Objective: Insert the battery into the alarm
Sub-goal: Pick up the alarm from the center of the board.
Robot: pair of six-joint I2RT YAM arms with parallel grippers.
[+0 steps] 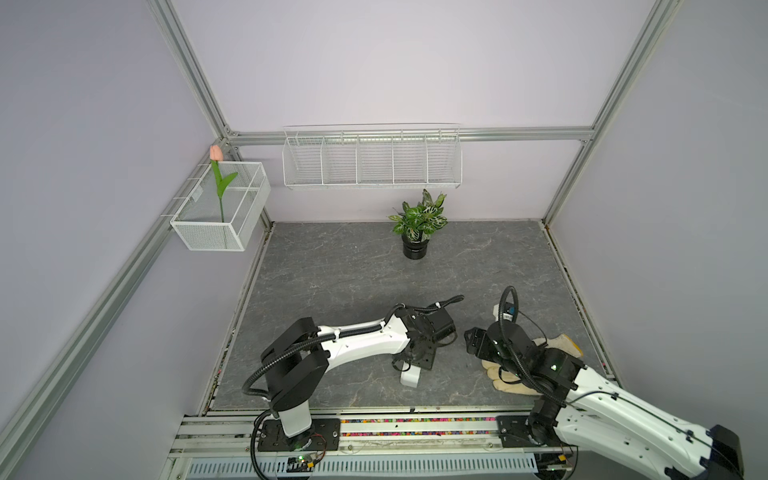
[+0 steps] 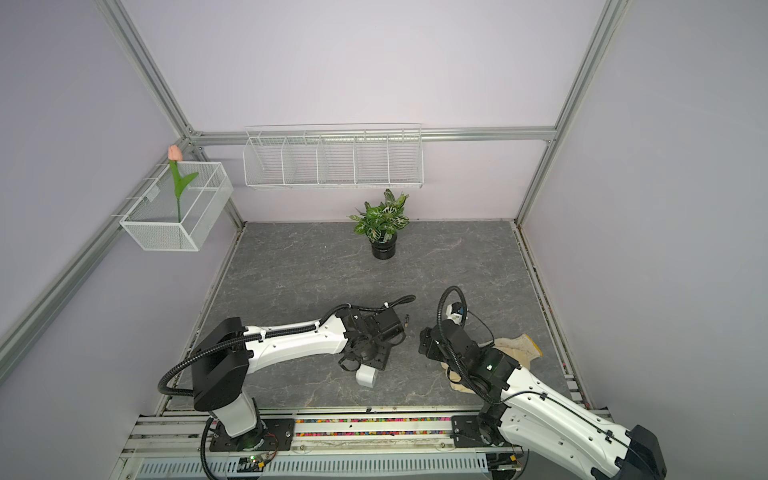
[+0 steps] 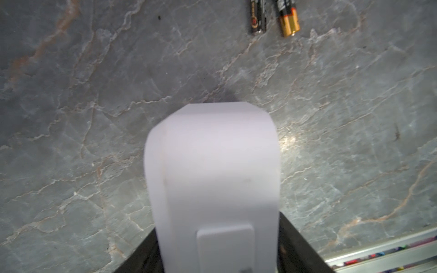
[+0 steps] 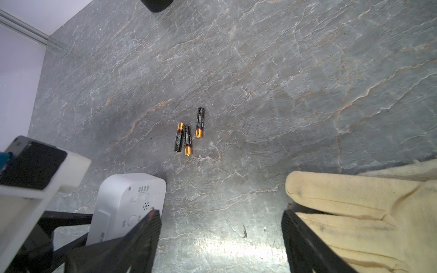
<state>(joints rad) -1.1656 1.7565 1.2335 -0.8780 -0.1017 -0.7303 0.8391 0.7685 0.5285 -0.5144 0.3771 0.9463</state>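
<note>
The white alarm [image 3: 212, 165] stands on the grey stone table between the black fingers of my left gripper [image 3: 217, 227], which are closing on both of its sides. In the right wrist view its back [image 4: 127, 203], with small holes and buttons, faces the camera. From above, only its lower end [image 1: 411, 376] [image 2: 366, 377] shows under the left wrist. Three black-and-gold batteries [image 4: 187, 140] lie loose on the table just beyond the alarm, and two of them [image 3: 288, 19] show in the left wrist view. My right gripper [image 4: 220, 212] [image 1: 471, 338] hovers open over the table, to the right of the alarm.
A cream work glove [image 4: 354, 212] [image 1: 557, 345] lies under and to the right of the right arm. A potted plant [image 1: 417, 224] stands at the back. White wire baskets [image 1: 372, 160] [image 1: 220, 208] hang on the walls. The metal rail [image 1: 374, 424] runs along the front edge.
</note>
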